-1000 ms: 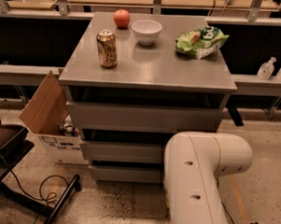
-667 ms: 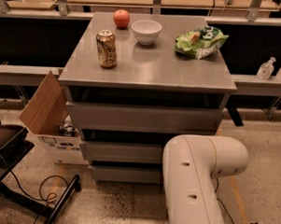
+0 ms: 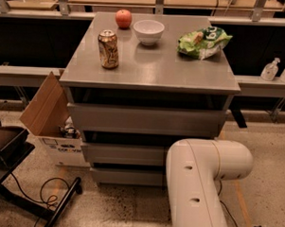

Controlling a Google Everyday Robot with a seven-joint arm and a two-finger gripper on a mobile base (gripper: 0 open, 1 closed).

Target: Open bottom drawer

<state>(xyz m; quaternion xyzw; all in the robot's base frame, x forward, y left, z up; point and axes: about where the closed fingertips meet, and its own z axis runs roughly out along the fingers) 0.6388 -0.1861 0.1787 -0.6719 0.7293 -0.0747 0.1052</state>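
The grey cabinet (image 3: 149,73) has three flat handleless drawer fronts. The bottom drawer (image 3: 125,176) is the lowest and narrowest-looking front, just above the floor; its right end is hidden behind my white arm (image 3: 201,179). The middle drawer (image 3: 124,153) and the top drawer (image 3: 147,119) sit above it. My arm rises from the lower right and bends at an elbow in front of the cabinet's lower right corner. My gripper is not in view.
On the cabinet top stand a drink can (image 3: 109,49), a red apple (image 3: 123,18), a white bowl (image 3: 148,31) and a green chip bag (image 3: 202,41). An open cardboard box (image 3: 50,118) stands at the left. A black stand with cable (image 3: 44,201) lies on the floor.
My arm's elbow has shifted slightly left in front of the cabinet. The drawers have not moved.
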